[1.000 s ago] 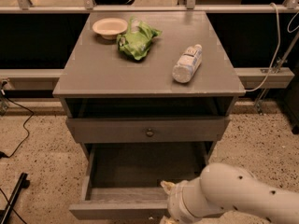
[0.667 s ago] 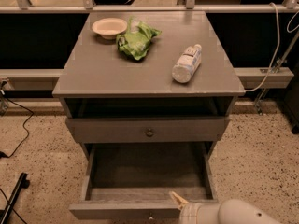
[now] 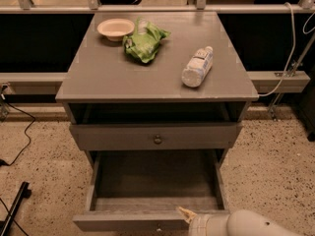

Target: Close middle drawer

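The middle drawer (image 3: 155, 181) is a grey wooden drawer pulled far out of the cabinet, and its long shallow box is empty. Its low face panel (image 3: 123, 221) lies along the bottom edge of the view, with a small round knob (image 3: 158, 226). My gripper (image 3: 187, 214) sits at the bottom right, at the top edge of that face panel, right of the knob. The white arm (image 3: 246, 225) behind it hides most of the gripper.
Above is a taller grey drawer face (image 3: 155, 136) with a dark knob, nearly shut. On the cabinet top (image 3: 108, 77) lie a white bowl (image 3: 115, 28), a green bag (image 3: 144, 41) and a plastic bottle (image 3: 198, 66). Speckled floor on both sides; black cables at left.
The white arm has dropped lower and to the right, so less of it shows. The drawer has not visibly moved.
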Robot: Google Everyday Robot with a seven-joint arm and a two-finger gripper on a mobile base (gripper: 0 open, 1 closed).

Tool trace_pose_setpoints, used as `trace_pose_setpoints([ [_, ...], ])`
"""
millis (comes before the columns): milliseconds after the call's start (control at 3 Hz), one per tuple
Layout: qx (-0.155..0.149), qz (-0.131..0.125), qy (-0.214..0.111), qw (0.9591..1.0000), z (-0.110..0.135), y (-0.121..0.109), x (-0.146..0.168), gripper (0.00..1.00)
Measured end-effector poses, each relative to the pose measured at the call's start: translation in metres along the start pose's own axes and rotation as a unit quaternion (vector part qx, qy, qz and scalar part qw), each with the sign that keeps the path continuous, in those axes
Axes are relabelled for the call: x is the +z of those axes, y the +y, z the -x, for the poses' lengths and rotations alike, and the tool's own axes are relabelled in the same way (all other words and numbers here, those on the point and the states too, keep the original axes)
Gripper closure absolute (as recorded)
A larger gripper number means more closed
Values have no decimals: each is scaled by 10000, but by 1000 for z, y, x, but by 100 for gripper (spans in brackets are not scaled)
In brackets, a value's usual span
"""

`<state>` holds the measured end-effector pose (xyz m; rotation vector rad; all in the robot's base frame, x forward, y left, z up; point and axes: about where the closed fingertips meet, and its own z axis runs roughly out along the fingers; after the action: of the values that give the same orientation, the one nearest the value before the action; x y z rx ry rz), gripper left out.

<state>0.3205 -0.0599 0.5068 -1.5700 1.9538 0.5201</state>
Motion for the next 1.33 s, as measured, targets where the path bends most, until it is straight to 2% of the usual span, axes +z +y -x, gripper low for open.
trace_pose_setpoints([
  [333,-358,-31,-23,9994,-28,-5,15,37],
  [667,-776,-13,-127,9969,-51,-4,25,61],
  [1000,-767,-128,-216,9967,-82,-11,39,84],
  [1333,-709,-235,-292,9968,-105,-24,58,100],
])
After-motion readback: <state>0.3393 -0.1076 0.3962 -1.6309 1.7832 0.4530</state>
